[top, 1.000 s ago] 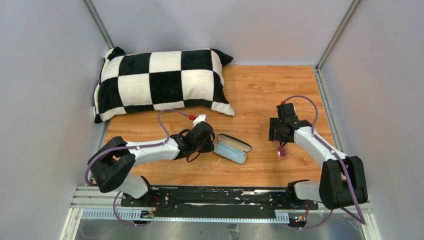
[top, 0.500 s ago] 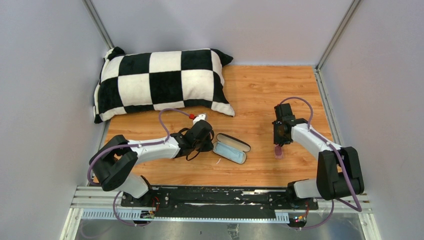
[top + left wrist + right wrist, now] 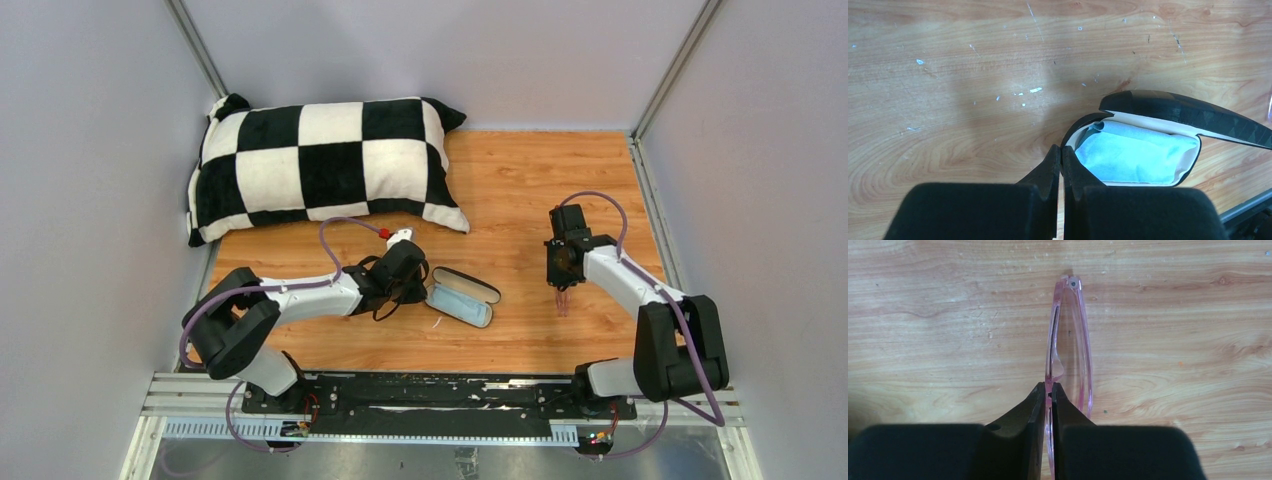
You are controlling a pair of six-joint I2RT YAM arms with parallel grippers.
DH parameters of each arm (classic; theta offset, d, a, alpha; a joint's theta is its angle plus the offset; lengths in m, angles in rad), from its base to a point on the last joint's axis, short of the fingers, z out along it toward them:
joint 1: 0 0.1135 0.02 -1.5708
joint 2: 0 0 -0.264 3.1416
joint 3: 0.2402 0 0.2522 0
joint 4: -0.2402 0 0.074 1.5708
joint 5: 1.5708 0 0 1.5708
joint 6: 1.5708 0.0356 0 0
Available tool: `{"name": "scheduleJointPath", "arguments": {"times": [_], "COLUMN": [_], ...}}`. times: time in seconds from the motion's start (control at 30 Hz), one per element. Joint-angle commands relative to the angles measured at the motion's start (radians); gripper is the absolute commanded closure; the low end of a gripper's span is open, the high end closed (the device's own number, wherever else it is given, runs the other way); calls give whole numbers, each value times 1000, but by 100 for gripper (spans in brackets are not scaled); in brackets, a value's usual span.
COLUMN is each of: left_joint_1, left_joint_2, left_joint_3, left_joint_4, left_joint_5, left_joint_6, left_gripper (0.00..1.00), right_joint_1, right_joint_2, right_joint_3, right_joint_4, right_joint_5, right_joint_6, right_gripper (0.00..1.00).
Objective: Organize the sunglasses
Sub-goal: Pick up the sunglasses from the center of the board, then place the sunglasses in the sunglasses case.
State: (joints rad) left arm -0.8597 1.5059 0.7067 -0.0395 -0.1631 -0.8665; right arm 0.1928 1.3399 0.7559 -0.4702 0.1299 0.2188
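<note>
So the only real change from a second ago is on the right side. The right gripper [image 3: 1049, 390] is now twisted round at the wrist, and its elbow sits tucked in closer to the base. The sunglasses [image 3: 1068, 340] read as a thin pink sliver from the top camera instead of the wider blob they are a second back. They're no nearer the case [image 3: 470, 285]; they sit to its right, well apart. The left gripper [image 3: 1060, 155] and the case sit exactly where they are in the earlier shots.

My read is that the right fingers are only just closing on the glasses to pick them up for the case. The actual carry over to it isn't happening yet.

Right fingers are closing on the frame edge-on, gripping at the middle, by the bridge, so the pair sticks out on both sides of the tips. Can't tell if the far end touches the table [image 3: 923, 315].

Left fingers are pressed together, tips right at the left end of the case. I can't tell whether they're pinching the rim or just resting against it.

The glasses themselves have see-through pink lenses, a thin frame and a tiny hinge screw at the far end, and they look folded flat. The case is open with a blue cloth [image 3: 1133, 160] filling the bottom.
</note>
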Motion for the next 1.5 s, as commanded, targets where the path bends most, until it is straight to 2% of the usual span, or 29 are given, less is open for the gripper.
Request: {"name": "scheduleJointPath", "arguments": {"times": [0.0,0.2,0.43,0.8,0.93,1.2,1.47], "left_joint_1": [5,5,14,53,62,65,67], "left_joint_2": [23,38,61,156,172,185,198], "left_joint_3": [20,23,41,116,133,136,140], "left_joint_4": [36,35,36,34,33,27,16], "left_joint_5": [11,22,45,167,216,224,258], "left_joint_6": [11,10,49,207,242,254,289], "left_gripper": [100,100,100,100,100,100,100], "right_joint_1": [-12,-11,10,102,201,498,547], "right_joint_2": [-65,-129,-226,-471,-509,-369,-185], "right_joint_3": [-26,-31,-27,14,50,132,173], "right_joint_4": [-27,-36,-41,-111,-127,-157,-120], "right_joint_5": [-50,-110,-302,-448,-464,-346,-414], "right_joint_6": [23,32,30,-4,-28,-76,-125], "right_gripper": [100,100,100,100,100,100,100]}}
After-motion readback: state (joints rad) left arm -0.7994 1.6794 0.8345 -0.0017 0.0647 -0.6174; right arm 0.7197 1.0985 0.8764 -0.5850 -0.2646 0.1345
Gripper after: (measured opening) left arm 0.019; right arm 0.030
